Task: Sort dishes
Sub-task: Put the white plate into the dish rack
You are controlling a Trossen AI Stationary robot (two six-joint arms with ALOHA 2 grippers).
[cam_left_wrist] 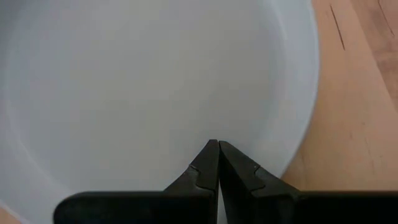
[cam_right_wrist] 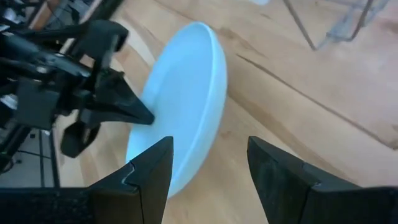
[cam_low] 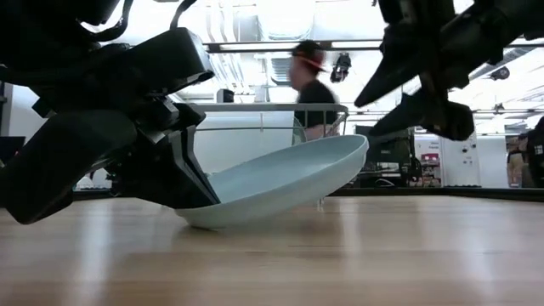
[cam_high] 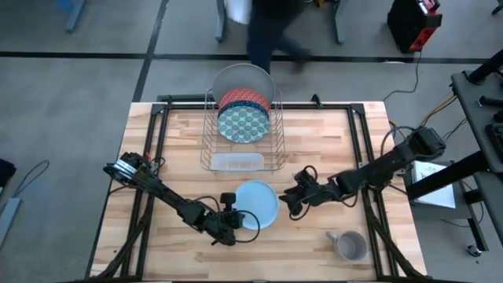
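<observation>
The smaller light-blue plate (cam_high: 258, 200) lies tilted on the wooden table, near the middle. Its left part rests on the wood and its right rim (cam_low: 353, 146) is raised. My left gripper (cam_high: 250, 221) is shut, its tips on the plate's inner face (cam_left_wrist: 124, 74). My right gripper (cam_high: 289, 203) hangs open just right of the raised rim and a little above it, touching nothing. In the right wrist view, the plate's rim (cam_right_wrist: 214, 81) lies ahead of the open fingers. A grey plate (cam_high: 244, 77), a red patterned one (cam_high: 244, 98) and a blue speckled one (cam_high: 242, 124) stand on edge in the wire rack (cam_high: 211, 126). My left gripper presses its shut fingertips (cam_right_wrist: 146, 116) onto the plate's inner wall (cam_left_wrist: 214, 134), close to the near-left rim. The fingers come from the table's left, slanting down. The plate is tipped: its pressed side sits on the table (cam_low: 200, 217) and its opposite rim stands up in the air.
A grey handled mug (cam_high: 351, 246) stands near the front right of the table. A clear tray (cam_high: 237, 162) lies at the rack's near foot. A person (cam_high: 271, 31) moves beyond the table's far edge.
</observation>
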